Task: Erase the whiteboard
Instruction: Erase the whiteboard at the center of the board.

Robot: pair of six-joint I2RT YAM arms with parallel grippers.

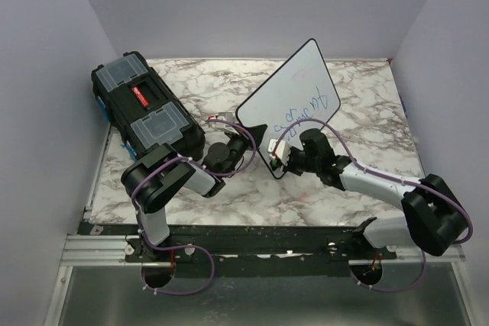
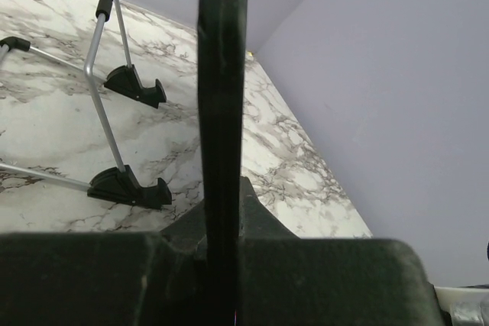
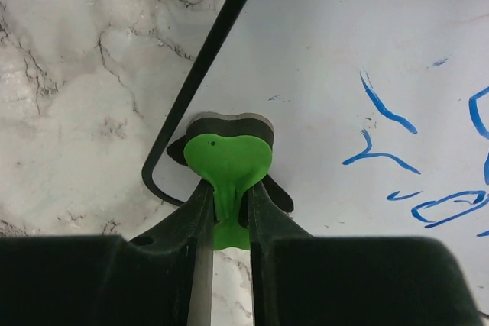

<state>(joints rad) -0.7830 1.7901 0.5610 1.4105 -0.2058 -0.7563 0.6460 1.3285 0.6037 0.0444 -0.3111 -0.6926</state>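
The whiteboard (image 1: 294, 93) is tilted up off the table, with blue handwriting (image 1: 306, 108) on its face. My left gripper (image 1: 243, 137) is shut on its black frame, which runs as a dark vertical bar (image 2: 221, 97) between the jaws in the left wrist view. My right gripper (image 1: 279, 156) is shut on a green heart-shaped eraser (image 3: 228, 159). The eraser's dark pad is pressed on the board (image 3: 344, 51) near its rounded lower corner. Blue strokes (image 3: 382, 131) lie to the right of the eraser.
A black toolbox (image 1: 145, 104) with clear lid compartments lies at the back left, close to the left arm. A wire stand with black feet (image 2: 126, 187) sits on the marble table (image 1: 367, 143) behind the board. Purple walls enclose the sides and back.
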